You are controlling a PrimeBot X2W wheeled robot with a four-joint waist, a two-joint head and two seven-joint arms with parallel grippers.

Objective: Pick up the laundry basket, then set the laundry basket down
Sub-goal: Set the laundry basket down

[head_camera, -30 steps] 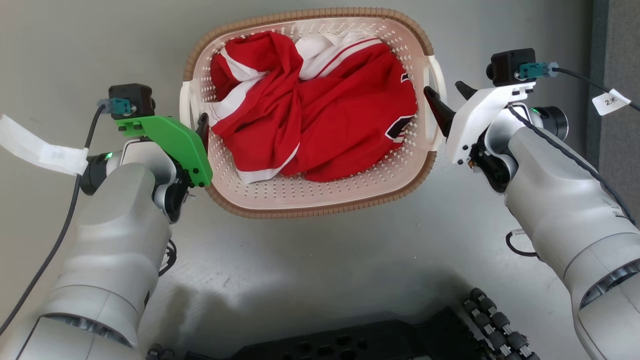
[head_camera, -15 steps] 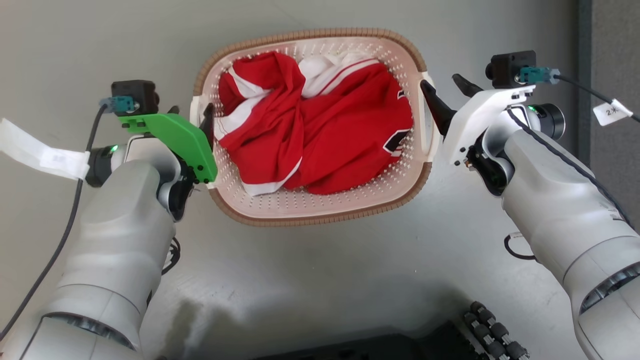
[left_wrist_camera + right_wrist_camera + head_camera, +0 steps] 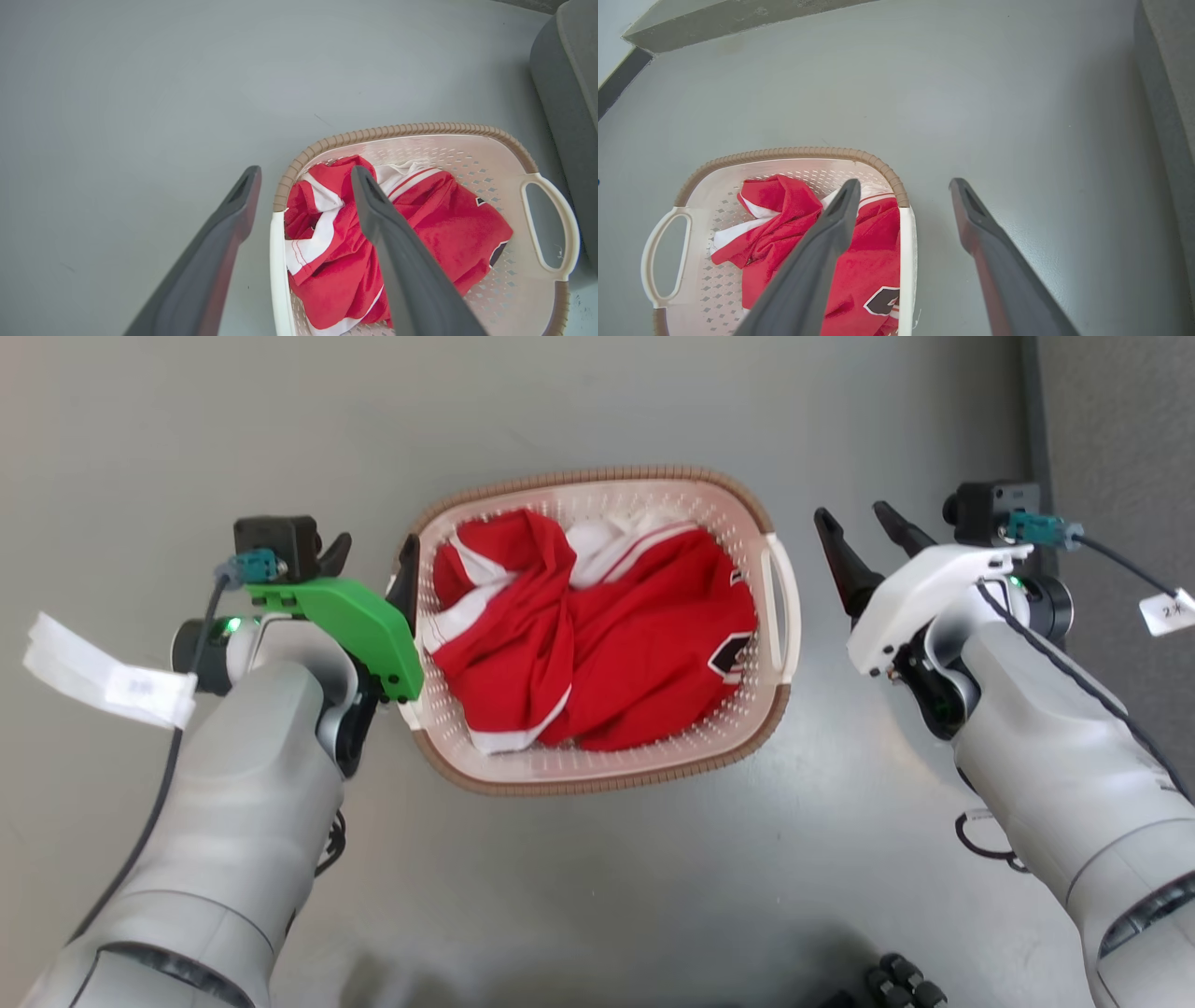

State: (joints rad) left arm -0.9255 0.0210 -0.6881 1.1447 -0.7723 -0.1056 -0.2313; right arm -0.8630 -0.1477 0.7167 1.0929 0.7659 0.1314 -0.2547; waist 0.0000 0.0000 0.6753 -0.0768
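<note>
The laundry basket (image 3: 635, 763) sits on the grey floor (image 3: 597, 896) between my two arms, with a crumpled red and white jersey (image 3: 597, 653) inside. I judge it light: thin perforated plastic and one soft garment. The walls will probably flex under a squeeze, so the stiff white handles are the places to take hold, one on each side to keep it level.

The left gripper (image 3: 373, 546) has its jaws wide. In the left wrist view they straddle the left handle (image 3: 279, 261), one finger outside the basket and one over the jersey. The right gripper (image 3: 850, 513) also has its jaws wide and stands just beside the right handle (image 3: 784, 607) with bare floor between.

A second ago that right finger lay against the handle, so it has come away. The head camera has also moved, which makes the basket look smaller and lower in its view.
</note>
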